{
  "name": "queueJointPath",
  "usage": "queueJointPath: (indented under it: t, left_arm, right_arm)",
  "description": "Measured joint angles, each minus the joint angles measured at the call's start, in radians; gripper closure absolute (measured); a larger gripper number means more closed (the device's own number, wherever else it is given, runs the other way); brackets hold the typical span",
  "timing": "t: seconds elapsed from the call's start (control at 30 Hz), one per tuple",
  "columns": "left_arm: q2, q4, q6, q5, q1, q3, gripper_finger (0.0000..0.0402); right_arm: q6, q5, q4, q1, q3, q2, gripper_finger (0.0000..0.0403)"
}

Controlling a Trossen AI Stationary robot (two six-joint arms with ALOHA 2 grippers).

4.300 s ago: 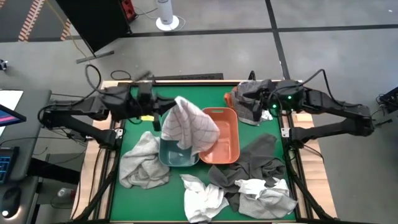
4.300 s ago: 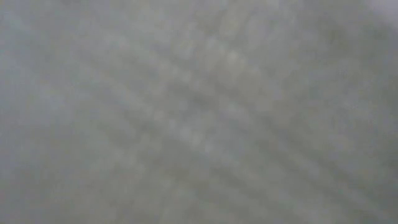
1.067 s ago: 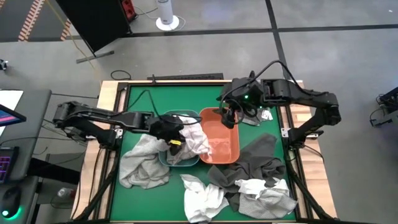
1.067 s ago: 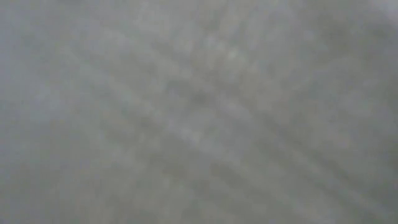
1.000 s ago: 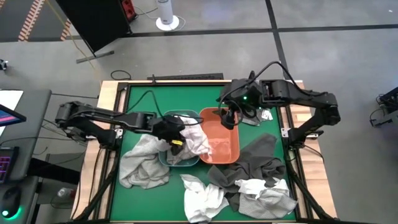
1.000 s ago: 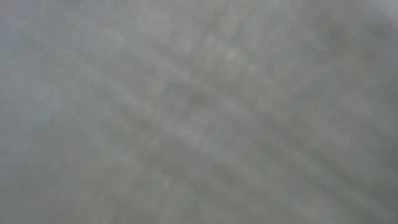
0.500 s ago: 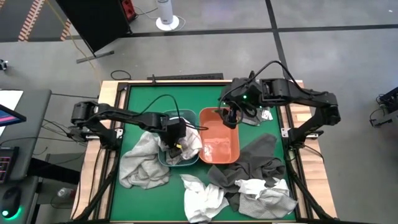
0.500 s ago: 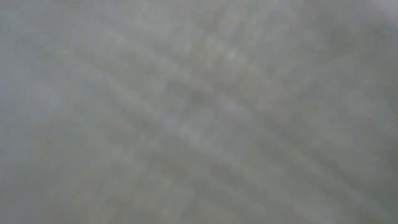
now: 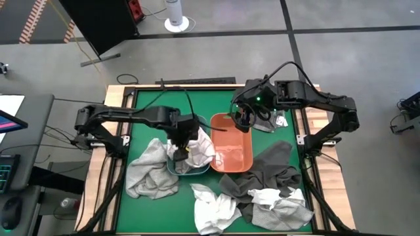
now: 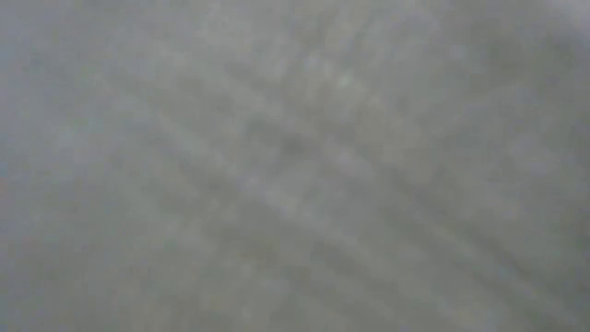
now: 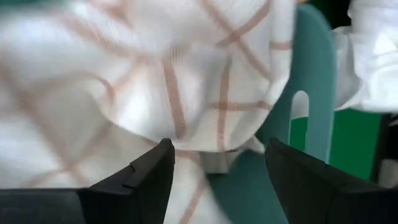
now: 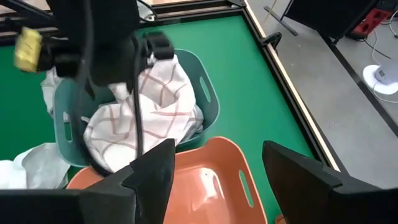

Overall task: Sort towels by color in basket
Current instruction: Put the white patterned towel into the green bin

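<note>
A white towel with rust-brown checks (image 9: pixel 201 152) lies bunched in the teal basket (image 9: pixel 191 172), seen close up in the left wrist view as the checked towel (image 11: pixel 186 81). My left gripper (image 9: pixel 180 151) hangs open just above it, pointing steeply down; its fingers (image 11: pixel 152 171) stand apart over the cloth. My right gripper (image 9: pixel 240 124) stays open and empty over the far end of the orange basket (image 9: pixel 246 147). A light grey towel (image 9: pixel 151 172), a dark grey towel (image 9: pixel 266 172) and white towels (image 9: pixel 213 206) lie on the green table.
Another towel (image 9: pixel 264 123) lies under the right arm at the far right. A white towel (image 9: pixel 283 203) rests on the dark grey one near the front. The low view (image 10: pixel 295 166) shows only a pale blur, blocked close to the lens. Wooden rails (image 9: pixel 118 141) edge the table.
My left gripper has come well down, opened and let go of the checked towel, then tipped to point more steeply down, the arm's elbow lifting. The towel has settled into the teal basket, drawn back off the orange basket's rim.
</note>
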Motion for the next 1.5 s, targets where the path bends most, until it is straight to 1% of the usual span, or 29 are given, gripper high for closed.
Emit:
queueJointPath:
  t: [0.1,0.17,0.27,0.37,0.43,0.53,0.63,0.8,0.87,0.93,1.0,1.07,1.1,1.2,1.3,1.43,1.5]
  left_arm:
    - [-0.002,0.001,0.158,-0.096,-0.018,0.070,0.0161]
    - [0.002,0.063,0.228,-0.115,-0.026,0.076,0.0161]
    - [0.029,0.202,0.226,-0.048,-0.015,0.055,0.0165]
    - [0.063,0.276,0.234,-0.055,-0.009,0.051,0.0172]
    - [0.083,0.317,0.248,-0.050,-0.011,0.051,0.0177]
    - [0.130,0.345,0.277,-0.013,-0.013,0.051,0.0181]
    - [0.187,0.353,0.303,0.002,-0.011,0.051,0.0182]
    - [0.237,0.362,0.314,0.017,-0.006,0.051,0.0187]
    - [0.239,0.352,0.331,0.016,-0.007,0.051,0.0205]
    - [0.236,0.349,0.365,0.013,-0.012,0.051,0.0240]
    - [0.232,0.339,0.393,0.007,-0.017,0.051,0.0295]
    - [0.230,0.333,0.406,0.005,-0.018,0.051,0.0360]
    - [0.230,0.337,0.404,0.005,-0.018,0.051,0.0380]
    - [0.229,0.336,0.386,0.003,-0.015,0.051,0.0396]
    - [0.223,0.317,0.359,0.002,-0.011,0.062,0.0399]
    - [0.163,0.236,0.349,0.000,-0.008,0.108,0.0400]
    - [0.122,0.144,0.347,0.017,-0.004,0.132,0.0401]
  right_arm:
    - [0.001,0.000,-0.001,0.000,0.000,0.000,0.0131]
    - [0.001,0.013,-0.019,0.000,0.000,-0.005,0.0131]
    - [0.048,0.091,-0.115,0.000,-0.001,-0.040,0.0131]
    - [0.117,0.122,-0.197,0.006,-0.001,-0.101,0.0131]
    - [0.145,0.138,-0.207,0.017,0.000,-0.138,0.0131]
    - [0.167,0.160,-0.195,0.033,0.000,-0.174,0.0131]
    - [0.181,0.185,-0.179,0.049,0.000,-0.190,0.0131]
    - [0.202,0.188,-0.184,0.084,0.000,-0.184,0.0131]
    - [0.204,0.201,-0.191,0.098,0.000,-0.179,0.0131]
    - [0.205,0.230,-0.191,0.112,0.000,-0.177,0.0131]
    - [0.207,0.255,-0.191,0.123,0.000,-0.175,0.0131]
    - [0.208,0.268,-0.191,0.128,0.000,-0.174,0.0131]
    - [0.208,0.268,-0.191,0.129,0.000,-0.174,0.0131]
    - [0.212,0.269,-0.191,0.129,0.000,-0.174,0.0131]
    - [0.214,0.269,-0.195,0.128,0.000,-0.174,0.0131]
    - [0.214,0.269,-0.198,0.128,0.000,-0.174,0.0131]
    - [0.214,0.269,-0.199,0.128,0.000,-0.174,0.0131]
